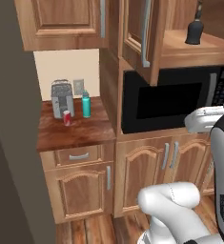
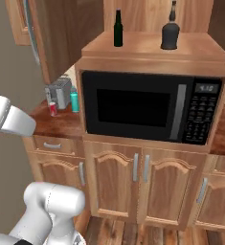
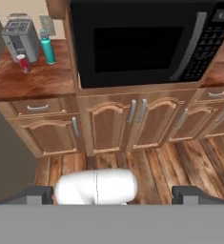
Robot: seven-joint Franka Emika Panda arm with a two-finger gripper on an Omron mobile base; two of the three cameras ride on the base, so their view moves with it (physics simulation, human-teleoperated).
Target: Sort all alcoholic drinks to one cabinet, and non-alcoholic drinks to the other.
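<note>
Both alcoholic drinks were already parked in the open cabinet right above the black microwave (image 2: 150, 107): the slim dark-green glass bottle (image 2: 118, 29) toward the left of its top, the squat black round-bodied bottle with the thin neck (image 2: 170, 33) toward the right (so that half looked done, judging by how things stood). The non-alcoholic pair was not sorted yet. The small red soda can with the silver top (image 1: 66, 117) and the taller teal cylindrical bottle with the grey cap (image 1: 86, 104) were left on the wooden counter (image 1: 85, 131) to the left of the microwave, just in front of a grey metal toaster (image 1: 62, 97), the can just beside the teal bottle. The two-finger gripper (image 3: 114, 193) was held well back from the microwave, fingers spread wide with nothing between them. Two drinks were still to be moved.
</note>
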